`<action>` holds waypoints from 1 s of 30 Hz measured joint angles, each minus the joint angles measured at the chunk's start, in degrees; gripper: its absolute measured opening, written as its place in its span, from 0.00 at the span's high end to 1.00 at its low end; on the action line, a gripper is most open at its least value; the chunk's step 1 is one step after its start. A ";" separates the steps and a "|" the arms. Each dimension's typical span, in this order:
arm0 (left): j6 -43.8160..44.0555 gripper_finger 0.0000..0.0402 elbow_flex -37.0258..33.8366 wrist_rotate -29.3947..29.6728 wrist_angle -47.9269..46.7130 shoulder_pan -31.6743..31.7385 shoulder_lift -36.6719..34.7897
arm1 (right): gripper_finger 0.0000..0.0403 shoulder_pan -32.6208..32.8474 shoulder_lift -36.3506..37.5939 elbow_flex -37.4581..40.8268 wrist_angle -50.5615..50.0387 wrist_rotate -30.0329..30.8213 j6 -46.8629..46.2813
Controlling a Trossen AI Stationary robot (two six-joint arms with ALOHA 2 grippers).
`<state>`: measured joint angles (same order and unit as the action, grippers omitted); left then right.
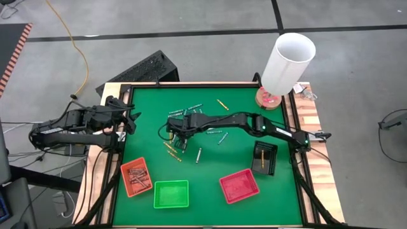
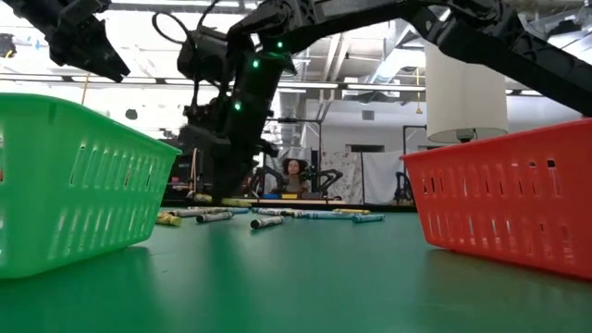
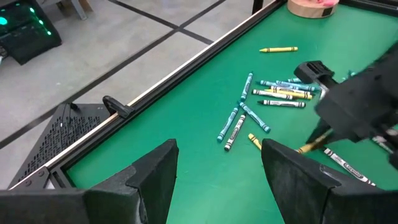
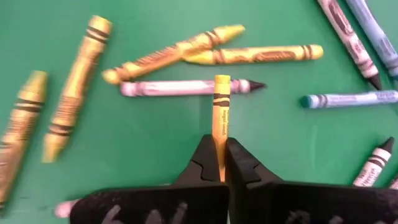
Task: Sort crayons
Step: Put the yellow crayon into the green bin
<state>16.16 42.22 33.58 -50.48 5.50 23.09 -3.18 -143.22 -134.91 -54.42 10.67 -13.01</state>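
Right wrist view, right end effector (image 4: 221, 163) clamped on yellow crayon (image 4: 220, 109), crayon poking forward between fingers, above scattered crayons (image 4: 249, 55).

Crayons (image 1: 191, 127) lie scattered flat over the middle of the green mat, yellow-gold, silvery grey and light blue among them. One yellow crayon (image 4: 220, 118) is pinched between the closed fingers of the right gripper (image 4: 222, 163), its free end reaching over a pale one (image 4: 186, 88) lying crosswise. Another yellow stick (image 1: 222, 104) lies apart near the far edge.
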 joint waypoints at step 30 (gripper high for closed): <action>4.49 0.44 0.00 0.00 1.50 -0.02 -0.02 | 1.00 19.66 5.22 0.09 24.98 -4.31 17.61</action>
<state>20.66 42.22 33.58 -48.98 5.48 23.07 16.48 -137.99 -134.82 -29.45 6.37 4.60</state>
